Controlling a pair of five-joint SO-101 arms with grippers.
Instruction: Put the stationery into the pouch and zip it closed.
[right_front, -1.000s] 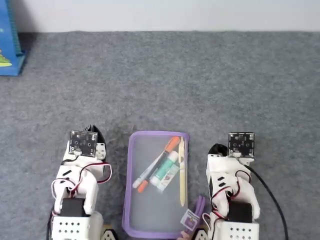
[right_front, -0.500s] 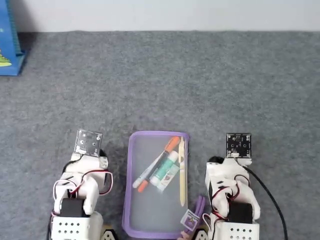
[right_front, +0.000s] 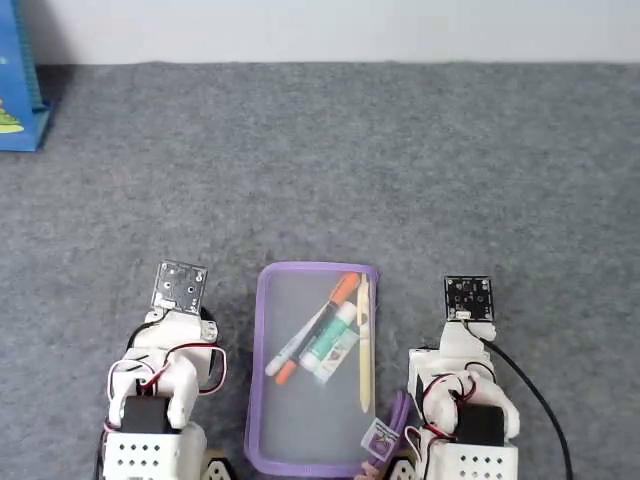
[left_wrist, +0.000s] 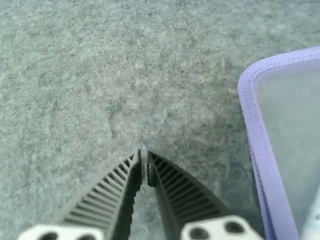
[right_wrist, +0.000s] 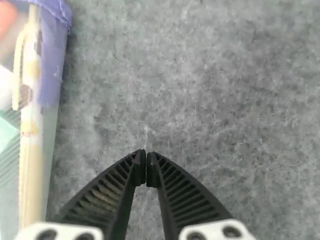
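1. Pouch (right_front: 253, 380) has the left gripper (left_wrist: 144, 159) at 9 o'clock and the right gripper (right_wrist: 145, 157) at 3 o'clock, both clenched and empty.
2. Between them, the pens (right_front: 320, 335) lie inside it.
3. At 5 o'clock sits its zipper tag (right_front: 380, 436); the right gripper should probably open before pinching it.

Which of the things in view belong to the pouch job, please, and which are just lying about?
Belongs to the job: pouch; inside it, orange-capped pen, glue stick, yellow pencil.
Just lying about: blue box, far off on the left arm's side.
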